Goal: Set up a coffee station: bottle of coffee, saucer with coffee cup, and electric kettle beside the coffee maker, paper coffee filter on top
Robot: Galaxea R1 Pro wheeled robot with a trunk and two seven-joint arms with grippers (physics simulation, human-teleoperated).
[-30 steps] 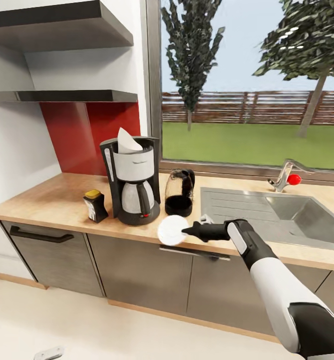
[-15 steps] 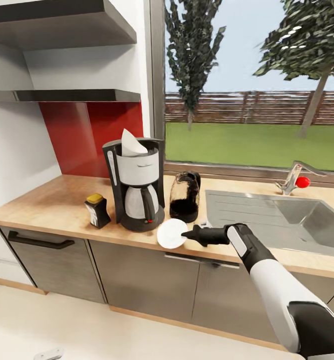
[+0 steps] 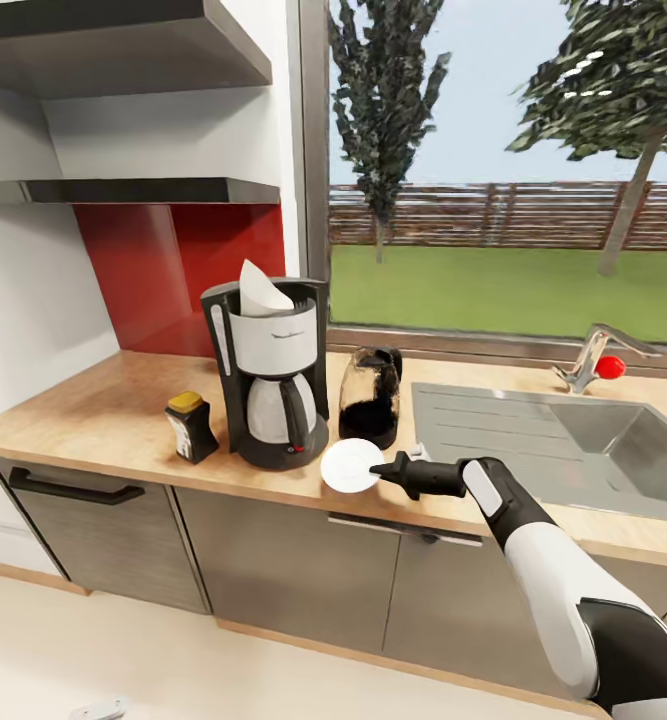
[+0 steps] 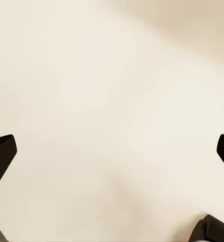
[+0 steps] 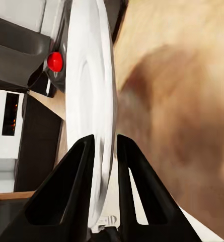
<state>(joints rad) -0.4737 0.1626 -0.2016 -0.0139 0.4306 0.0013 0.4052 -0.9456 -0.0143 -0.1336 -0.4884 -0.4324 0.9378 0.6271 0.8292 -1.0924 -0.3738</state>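
Pinching the small round flat white saucer [image 3: 351, 466] by its rim, the right gripper [image 3: 385, 469] is held at the front edge of the light wood-look countertop [image 3: 93, 420], just beside the tall black coffee maker [image 3: 269, 372]. Right wrist view: saucer [image 5: 91, 108] seen edge-on between black fingers [image 5: 71, 189], its lower rim hidden. Left wrist view: left gripper's [image 4: 112, 151] dark fingertips [image 4: 2, 154] spread wide, cut off at the frame edges.

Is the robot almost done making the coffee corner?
More than halfway. Already done: the coffee maker stands on the countertop, the paper filter sits on top of it, the coffee bottle is on one side and the kettle on the other. Right now the right gripper holds the saucer by its edge, in front of the coffee maker. Left: putting the saucer down and adding the cup.
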